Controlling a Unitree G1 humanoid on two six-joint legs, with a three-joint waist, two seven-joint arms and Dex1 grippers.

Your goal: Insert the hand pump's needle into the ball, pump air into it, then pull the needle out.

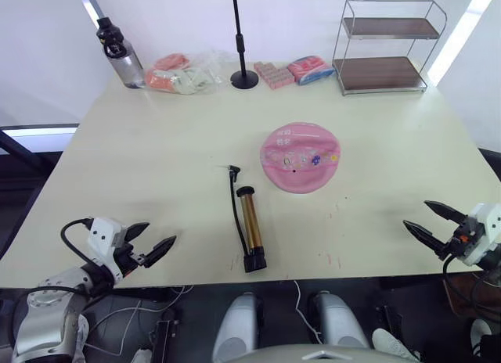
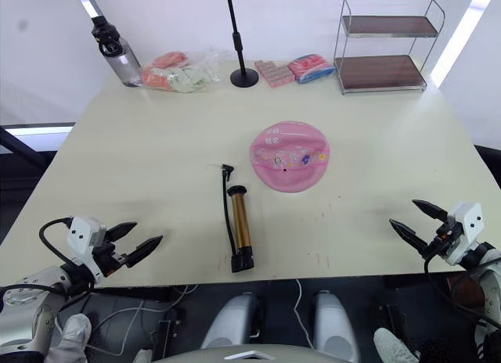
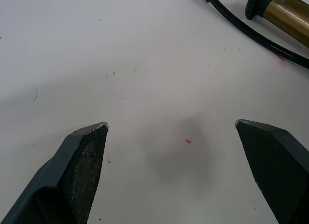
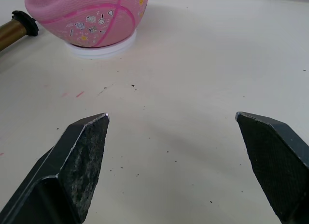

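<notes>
One pink ball (image 1: 300, 157), flattish, cartoon prints, beside bronze-gold hand pump (image 1: 250, 226)

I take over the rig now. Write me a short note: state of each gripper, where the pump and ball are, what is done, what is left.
Left gripper: open, holding nothing, over the table's near left edge.
Right gripper: open, holding nothing, near right edge.
Hand pump: lying flat near the front centre, hose alongside, tip towards the ball.
Ball: flattish, on a white ring, beyond the pump and apart from it.
Done: nothing.
Left: insert the needle, pump, pull it out.
</notes>
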